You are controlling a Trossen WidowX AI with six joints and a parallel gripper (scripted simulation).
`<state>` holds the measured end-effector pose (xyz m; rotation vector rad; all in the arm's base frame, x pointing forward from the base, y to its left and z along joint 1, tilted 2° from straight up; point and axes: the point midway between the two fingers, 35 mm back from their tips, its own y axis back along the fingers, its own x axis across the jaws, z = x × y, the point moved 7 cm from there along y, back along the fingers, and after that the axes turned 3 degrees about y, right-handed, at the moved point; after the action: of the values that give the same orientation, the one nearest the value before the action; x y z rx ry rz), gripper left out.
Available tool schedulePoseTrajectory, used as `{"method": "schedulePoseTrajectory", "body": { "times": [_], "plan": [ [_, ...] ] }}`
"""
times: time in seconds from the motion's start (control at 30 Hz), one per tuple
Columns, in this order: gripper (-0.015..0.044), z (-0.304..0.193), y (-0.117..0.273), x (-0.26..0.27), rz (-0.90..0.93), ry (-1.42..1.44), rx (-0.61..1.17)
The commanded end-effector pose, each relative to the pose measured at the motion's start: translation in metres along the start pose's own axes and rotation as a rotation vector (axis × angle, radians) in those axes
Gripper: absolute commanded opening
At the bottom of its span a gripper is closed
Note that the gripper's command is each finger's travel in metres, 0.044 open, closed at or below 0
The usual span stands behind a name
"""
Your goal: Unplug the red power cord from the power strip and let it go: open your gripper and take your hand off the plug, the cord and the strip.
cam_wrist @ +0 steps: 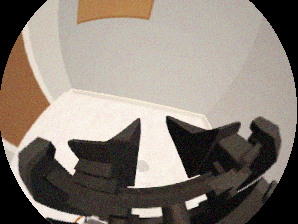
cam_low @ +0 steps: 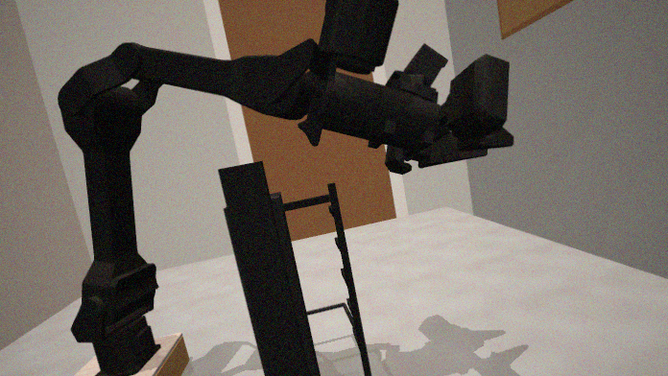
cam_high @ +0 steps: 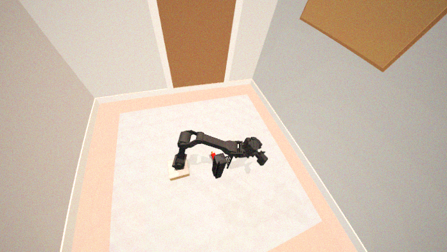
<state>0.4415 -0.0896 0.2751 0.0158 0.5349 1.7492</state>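
Observation:
My gripper (cam_wrist: pixel 153 119) is partly open, with nothing between its fingers in the wrist view. It is up in the air on the far right of the arm in the top and exterior views, apart from the black upright unit. A small red piece (cam_high: pixel 212 155) shows at the top left of that unit in the top view; whether it is the plug or part of the cord is too small to tell. I cannot make out the power strip or its sockets. No red shows in the exterior view, but a thin orange-red curve shows at the bottom left edge of the wrist view.
A tall black unit (cam_high: pixel 218 168) (cam_low: pixel 269 269) stands between the arm's base and the gripper side, below the forearm. A thin black rack frame (cam_low: pixel 345 259) runs along its right side. The arm's base stands on a wooden block (cam_high: pixel 180 176) (cam_low: pixel 178 357).

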Motion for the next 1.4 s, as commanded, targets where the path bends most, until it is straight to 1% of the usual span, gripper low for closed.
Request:
{"method": "schedulePoseTrajectory", "body": {
  "times": [0.0,0.27,0.47,0.67,0.7,1.13,1.37],
  "plan": [
    [0.016,-0.014,0.01,0.061,0.146,0.227,0.197],
    [0.016,-0.041,0.046,0.142,0.435,0.569,0.444],
    [0.016,-0.057,0.067,0.167,0.581,0.723,0.539],
    [0.016,-0.093,0.123,0.202,0.978,1.076,0.688],
    [0.016,-0.096,0.128,0.205,1.017,1.106,0.697],
    [0.016,-0.096,0.128,0.205,1.03,1.116,0.699],
    [0.016,-0.099,0.128,0.198,1.029,1.117,0.7]
  ]
}}
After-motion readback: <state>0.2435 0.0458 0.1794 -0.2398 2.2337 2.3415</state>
